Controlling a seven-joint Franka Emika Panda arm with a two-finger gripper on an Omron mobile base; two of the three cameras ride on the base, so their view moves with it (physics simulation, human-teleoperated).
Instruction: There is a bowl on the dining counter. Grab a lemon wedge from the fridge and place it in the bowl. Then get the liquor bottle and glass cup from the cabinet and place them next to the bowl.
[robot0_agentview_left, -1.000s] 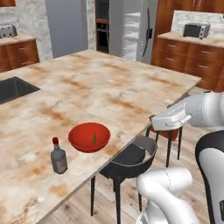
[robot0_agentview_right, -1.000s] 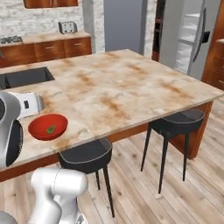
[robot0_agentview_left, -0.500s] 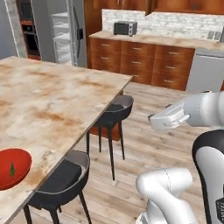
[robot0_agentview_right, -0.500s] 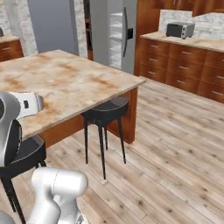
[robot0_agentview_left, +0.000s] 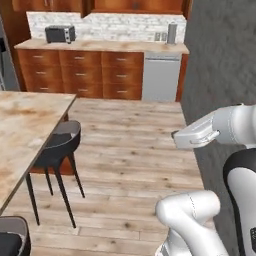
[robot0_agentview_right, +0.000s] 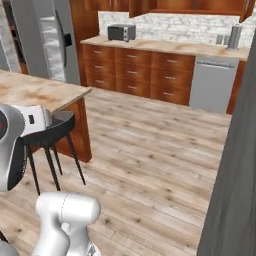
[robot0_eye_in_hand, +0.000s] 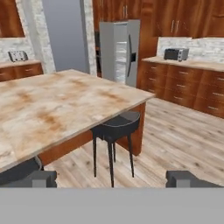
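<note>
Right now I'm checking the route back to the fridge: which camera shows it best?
The hand view: the fridge stands whole behind the dining counter, a door open. The right base view catches only its side and one door at the left edge; the left base view gives merely a sliver.

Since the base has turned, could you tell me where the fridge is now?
The fridge stands upper centre in the hand view, behind the dining counter, left of the microwave.

Kitchen, wood-plank floor (robot0_agentview_left: 130, 145).
Marble-topped island counter (robot0_eye_in_hand: 52, 109) with black round stool (robot0_eye_in_hand: 114, 127) just beside its corner; beyond it, steel fridge (robot0_eye_in_hand: 118, 50), brown wooden base cabinets (robot0_agentview_right: 145, 70), grey dishwasher (robot0_agentview_right: 212, 82), silver microwave (robot0_agentview_right: 121, 32).
</note>
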